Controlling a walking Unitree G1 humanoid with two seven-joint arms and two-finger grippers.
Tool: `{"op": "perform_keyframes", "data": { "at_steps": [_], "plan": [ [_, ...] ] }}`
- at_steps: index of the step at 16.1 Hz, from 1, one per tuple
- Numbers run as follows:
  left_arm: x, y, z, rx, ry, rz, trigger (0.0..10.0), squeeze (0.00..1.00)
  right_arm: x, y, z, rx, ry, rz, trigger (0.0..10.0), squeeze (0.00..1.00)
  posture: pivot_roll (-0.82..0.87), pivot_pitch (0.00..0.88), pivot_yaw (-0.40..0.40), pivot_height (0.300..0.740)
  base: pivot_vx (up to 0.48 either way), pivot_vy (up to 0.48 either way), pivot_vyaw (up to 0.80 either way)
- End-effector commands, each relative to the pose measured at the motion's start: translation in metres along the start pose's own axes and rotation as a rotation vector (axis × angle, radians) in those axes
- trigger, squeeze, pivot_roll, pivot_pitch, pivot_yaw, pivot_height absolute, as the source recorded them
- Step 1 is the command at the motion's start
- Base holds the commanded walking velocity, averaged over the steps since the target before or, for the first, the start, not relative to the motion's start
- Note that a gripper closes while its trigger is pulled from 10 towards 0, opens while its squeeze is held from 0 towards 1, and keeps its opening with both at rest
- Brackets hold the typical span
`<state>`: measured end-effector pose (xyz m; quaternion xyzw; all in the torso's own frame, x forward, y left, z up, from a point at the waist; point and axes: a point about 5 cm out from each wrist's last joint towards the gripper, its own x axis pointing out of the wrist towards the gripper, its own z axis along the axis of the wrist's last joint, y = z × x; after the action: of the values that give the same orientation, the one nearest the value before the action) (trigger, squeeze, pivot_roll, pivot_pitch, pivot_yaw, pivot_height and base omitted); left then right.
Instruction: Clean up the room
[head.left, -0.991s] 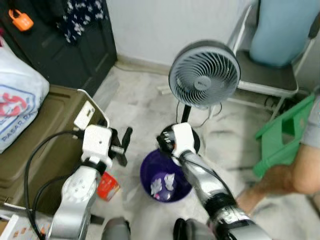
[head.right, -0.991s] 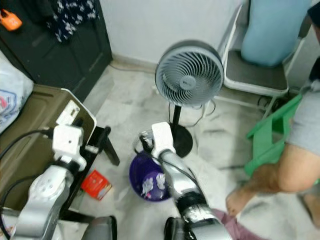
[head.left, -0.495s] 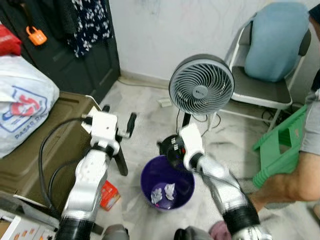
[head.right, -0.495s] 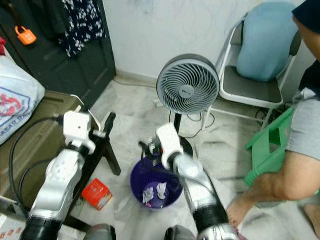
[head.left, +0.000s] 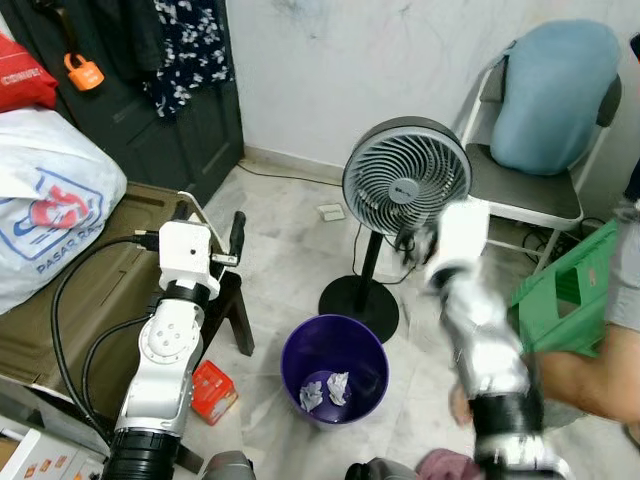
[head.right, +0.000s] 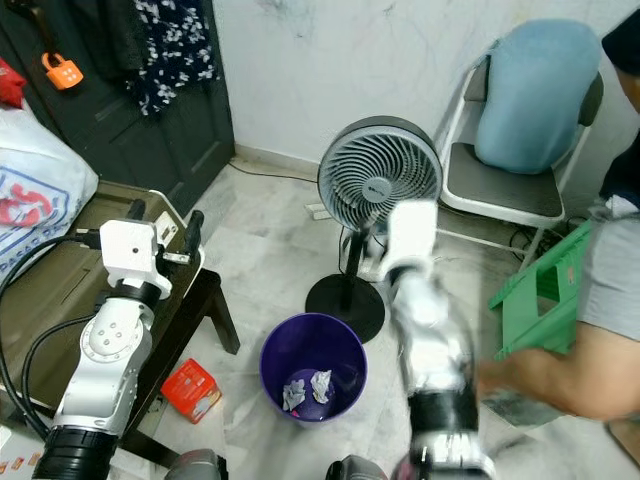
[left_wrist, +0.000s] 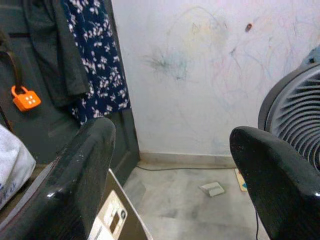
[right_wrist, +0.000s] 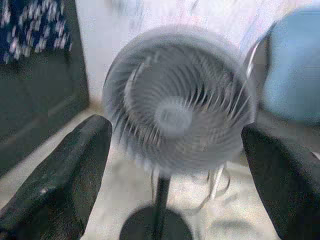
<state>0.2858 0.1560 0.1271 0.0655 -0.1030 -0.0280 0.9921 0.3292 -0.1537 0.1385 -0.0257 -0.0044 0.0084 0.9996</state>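
Both claws spread and empty: left claw raised over the brown trunk, right claw lifted toward the fan. Crumpled paper lying in the purple bin, near centre; red box on the floor left of it, probably next.

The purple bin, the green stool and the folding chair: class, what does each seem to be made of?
Purple bin: probably plastic, with smooth, glossy, evenly coloured walls.
Green stool: likely moulded plastic, uniform bright green with slotted openings.
Folding chair: frame looks like painted metal tubing, thin and pale; seat appears grey padded vinyl or fabric.
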Motion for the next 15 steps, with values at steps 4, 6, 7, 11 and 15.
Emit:
{"op": "perform_keyframes", "data": {
  "at_steps": [4, 6, 7, 11, 15],
  "plan": [
    [-0.004, 0.001, 0.013, -0.062, -0.022, 0.029, 10.0, 0.0, 0.004, 0.014, 0.032, 0.007, -0.044, -0.019, 10.0, 0.0, 0.04, 0.0, -0.034, 0.74, 0.0, 0.0, 0.0],
    [-0.014, 0.004, 0.006, -0.08, -0.005, 0.028, 10.0, 0.0, -0.004, 0.025, 0.027, -0.018, -0.065, 0.033, 10.0, 0.0, 0.04, 0.0, -0.042, 0.74, 0.0, 0.0, 0.0],
    [-0.022, 0.002, 0.005, -0.1, 0.002, 0.035, 10.0, 0.0, -0.016, 0.028, 0.02, -0.09, -0.114, 0.082, 10.0, 0.0, 0.04, 0.0, -0.039, 0.74, 0.0, 0.0, 0.0],
    [-0.041, -0.004, -0.001, -0.127, 0.022, 0.002, 10.0, 0.0, -0.047, 0.029, -0.011, -0.126, -0.036, 0.099, 10.0, 0.0, 0.04, 0.0, -0.025, 0.74, 0.0, 0.0, 0.0],
    [-0.044, -0.003, -0.005, -0.119, 0.079, -0.023, 10.0, 0.0, -0.062, 0.021, -0.017, -0.019, -0.044, 0.123, 10.0, 1.0, 0.04, 0.0, -0.035, 0.74, 0.0, 0.0, 0.0]
  ]
}}
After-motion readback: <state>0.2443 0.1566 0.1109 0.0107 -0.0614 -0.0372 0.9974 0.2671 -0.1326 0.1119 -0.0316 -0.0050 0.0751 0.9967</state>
